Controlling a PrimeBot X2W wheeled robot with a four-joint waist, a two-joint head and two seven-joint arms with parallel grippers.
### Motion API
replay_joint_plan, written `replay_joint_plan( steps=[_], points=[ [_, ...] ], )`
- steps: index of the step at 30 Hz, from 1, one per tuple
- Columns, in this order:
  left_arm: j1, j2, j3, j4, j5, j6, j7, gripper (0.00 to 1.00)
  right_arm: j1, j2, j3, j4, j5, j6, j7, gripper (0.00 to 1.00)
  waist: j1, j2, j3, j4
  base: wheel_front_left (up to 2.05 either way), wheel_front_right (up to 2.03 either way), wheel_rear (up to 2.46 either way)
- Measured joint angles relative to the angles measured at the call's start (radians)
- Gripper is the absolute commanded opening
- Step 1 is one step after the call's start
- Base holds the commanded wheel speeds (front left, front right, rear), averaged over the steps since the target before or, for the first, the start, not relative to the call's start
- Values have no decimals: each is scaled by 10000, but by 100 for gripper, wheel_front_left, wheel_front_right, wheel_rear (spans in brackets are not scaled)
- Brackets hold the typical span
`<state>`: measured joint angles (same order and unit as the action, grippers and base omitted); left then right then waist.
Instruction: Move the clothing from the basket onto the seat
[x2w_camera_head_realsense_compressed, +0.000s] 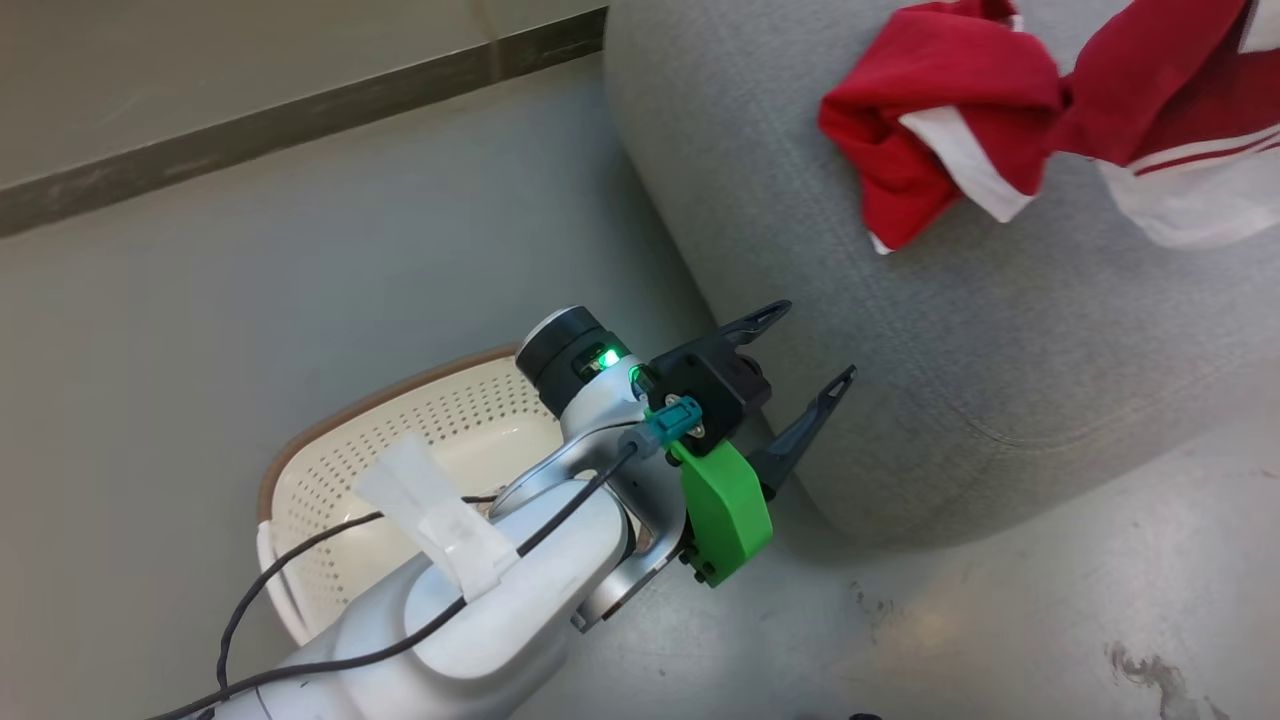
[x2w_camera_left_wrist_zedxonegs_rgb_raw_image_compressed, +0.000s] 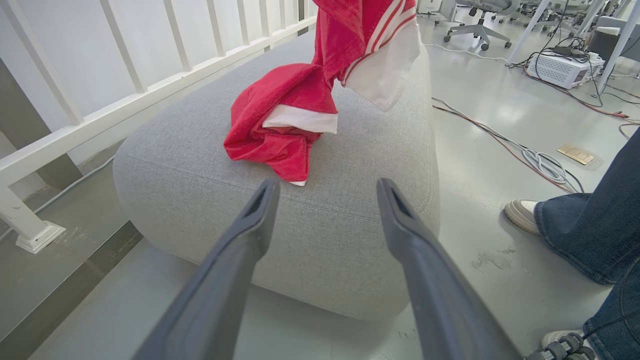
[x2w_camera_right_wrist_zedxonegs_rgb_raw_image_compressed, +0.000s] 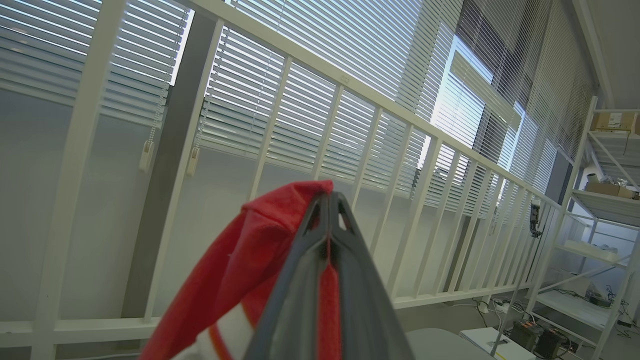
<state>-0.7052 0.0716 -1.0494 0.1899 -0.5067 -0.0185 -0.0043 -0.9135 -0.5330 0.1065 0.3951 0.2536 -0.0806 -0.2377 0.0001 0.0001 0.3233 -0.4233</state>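
The clothing (x2w_camera_head_realsense_compressed: 930, 130) is found at the seat (x2w_camera_head_realsense_compressed: 900, 400): one crumpled heap lies on its top, back from the rounded edge, while a second red-and-white piece is held aloft in the tightly closed right hand (x2w_camera_right_wrist_zedxonegs_rgb_raw_image_compressed: 327, 196) and trails down against the heap. The left hand (x2w_camera_head_realsense_compressed: 818, 338) is spread wide and empty beside the seat's edge, near the basket (x2w_camera_head_realsense_compressed: 330, 470). The fabric is judged light, limp and apt to drag its neighbour, so a thick bunched fold is best taken.
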Motion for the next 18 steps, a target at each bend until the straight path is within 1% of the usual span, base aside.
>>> replay_joint_plan(
  steps=[5, 12, 18],
  points=[
    [-162, -19, -192, -10, 197, -153, 10, 100, -650, -203, -173, 560, -79, -8, 54, 0, 0, 0, 221, 586, 0, 0, 0],
    [-249, -40, -240, -111, 197, -169, 38, 100, -1490, -604, -345, 1009, -142, -15, 54, 0, 0, 0, 417, 1354, 0, 0, 0],
    [-414, -59, -234, -307, 207, -163, 132, 100, -1692, -600, -362, 1584, -153, -15, 54, 0, 0, 0, 685, 1698, 0, 0, 0]
  ],
)
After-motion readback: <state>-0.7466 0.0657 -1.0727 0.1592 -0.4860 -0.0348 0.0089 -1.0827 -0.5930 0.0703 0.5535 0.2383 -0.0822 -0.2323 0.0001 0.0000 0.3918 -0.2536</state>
